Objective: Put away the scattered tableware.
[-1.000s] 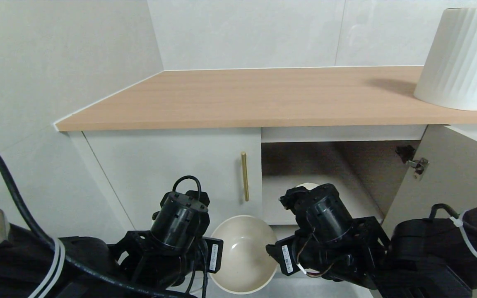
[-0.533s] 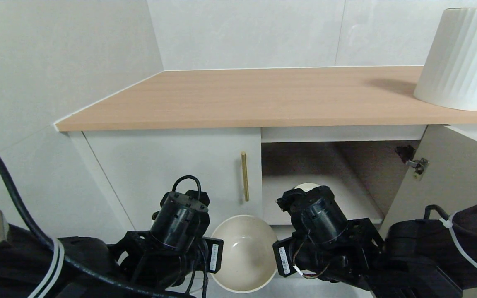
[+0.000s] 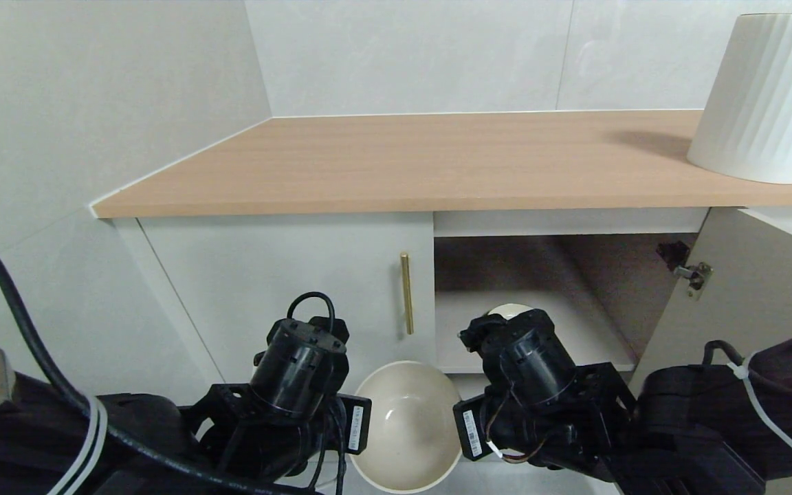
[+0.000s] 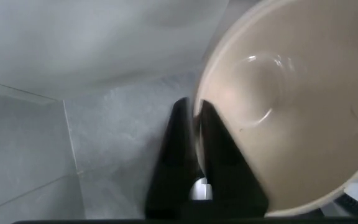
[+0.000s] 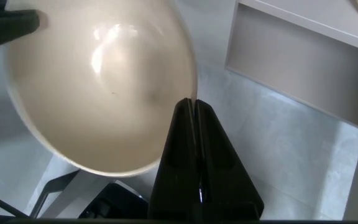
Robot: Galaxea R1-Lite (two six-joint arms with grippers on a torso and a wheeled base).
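left pincer is found clenched on the rim of the cream bowl, one finger inside the wall and one outside, so that the thin edge is pinched rather than cupped. right pincer is found clamped on the opposite rim in the same manner. the bowl is thus carried between both arms, mouth up, low in front of the cabinet, with no support seen under it. the two-sided hold is judged to be there to stop the bowl from swinging about a single pinch point.

the right-hand door is stood open, leaving the inner shelf exposed. the left-hand door, with its brass handle, is shut. a pale dish is already lodged on the shelf, partly hidden behind the right arm. the bowl is held near the opening but outside it, below the shut door's edge, so stowing is judged not yet done. a ribbed white container is stood on the wooden tabletop, well apart from the work.
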